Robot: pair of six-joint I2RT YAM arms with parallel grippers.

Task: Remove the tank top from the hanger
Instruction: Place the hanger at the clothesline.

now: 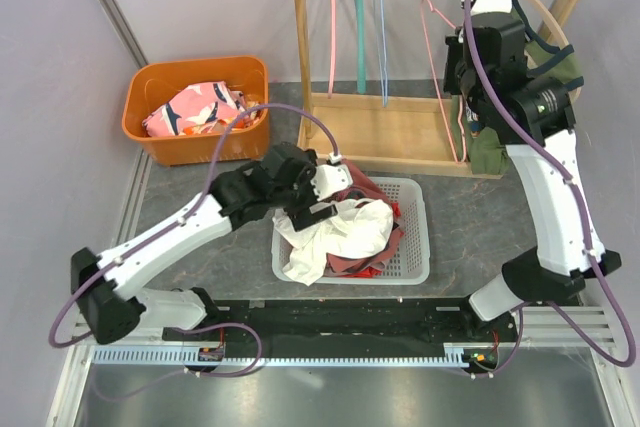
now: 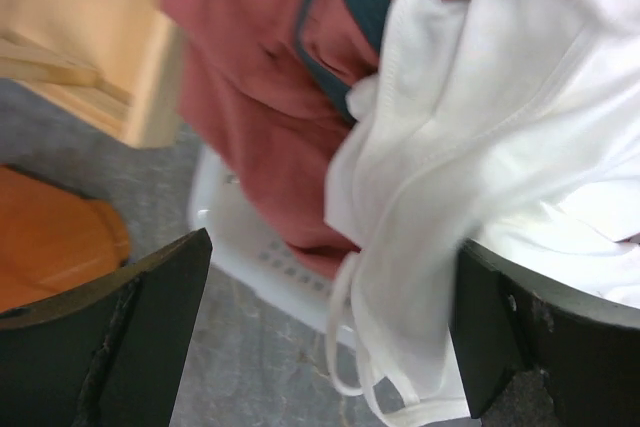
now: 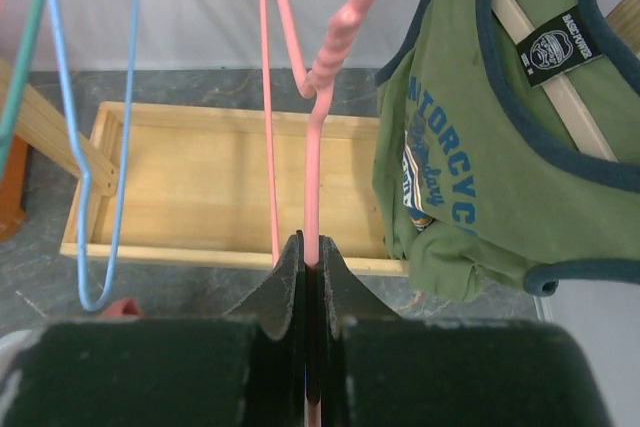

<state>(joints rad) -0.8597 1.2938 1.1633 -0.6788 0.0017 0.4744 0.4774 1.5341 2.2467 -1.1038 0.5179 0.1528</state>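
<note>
My right gripper is shut on the wire of a bare pink hanger, held up beside the wooden rack. Nothing hangs on this pink hanger. Just right of it a green tank top with navy trim hangs at the rack's right end. My left gripper stands wide open low over the white basket. A white strappy garment lies between its fingers, loose and resting on the pile.
A reddish garment lies under the white one in the basket. An orange bin of patterned clothes stands back left. Pink, teal and blue bare hangers hang on the rack.
</note>
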